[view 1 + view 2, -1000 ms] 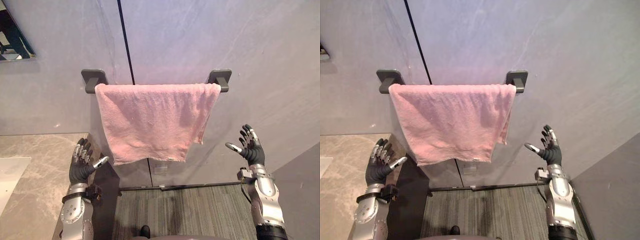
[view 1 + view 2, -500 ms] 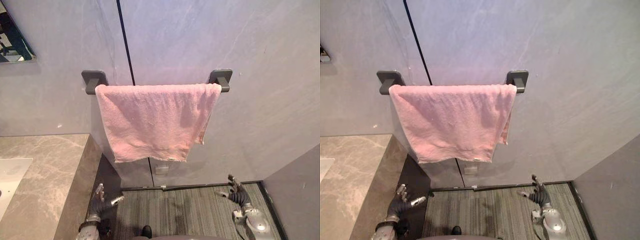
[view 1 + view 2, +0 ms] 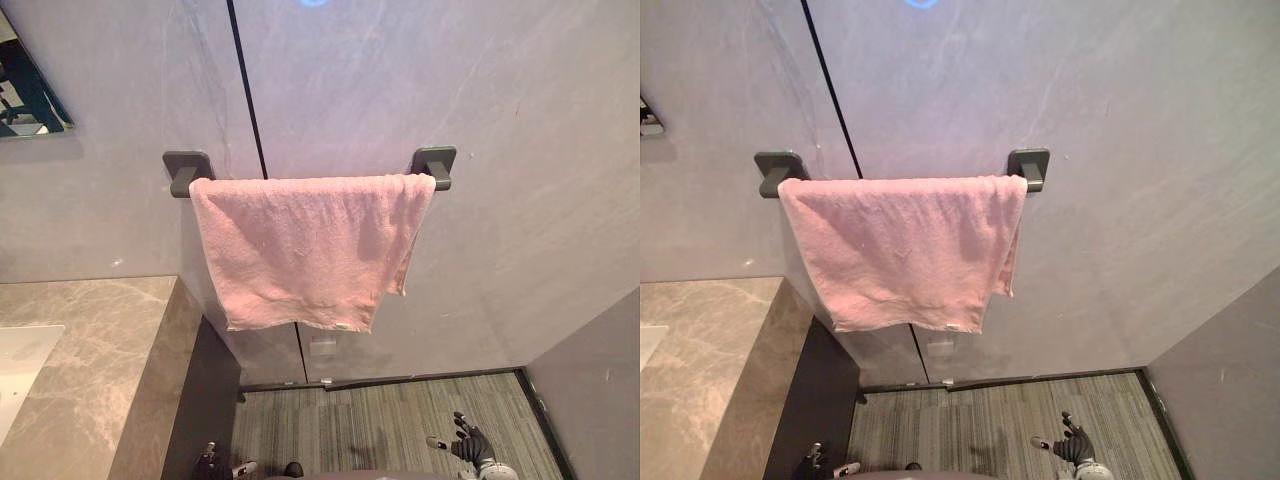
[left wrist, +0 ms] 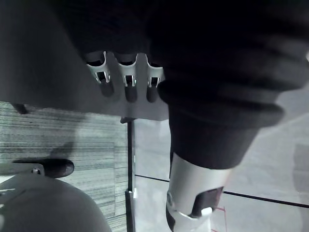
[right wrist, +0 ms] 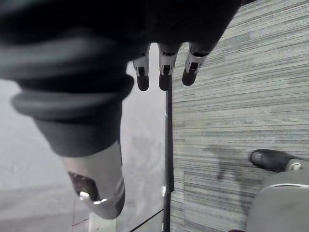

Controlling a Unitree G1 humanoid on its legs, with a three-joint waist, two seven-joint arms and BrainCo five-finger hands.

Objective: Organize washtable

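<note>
A pink towel hangs spread over a dark wall rail, its lower edge slanting a little and its right side bunched. My right hand is low near the striped floor, far below the towel, with fingers straight and nothing in them. My left hand peeks in at the bottom edge beside the counter's dark side. In the left wrist view its fingers are relaxed and its thumb stands apart, holding nothing. The marble washtable counter lies at the lower left.
A white basin is set into the counter at the far left. A mirror corner shows on the grey wall at upper left. A grey partition closes in the right side, and striped flooring runs below the towel.
Both hands have dropped from beside the towel's lower corners down to the bottom of the view, still open. The towel hangs as before.
</note>
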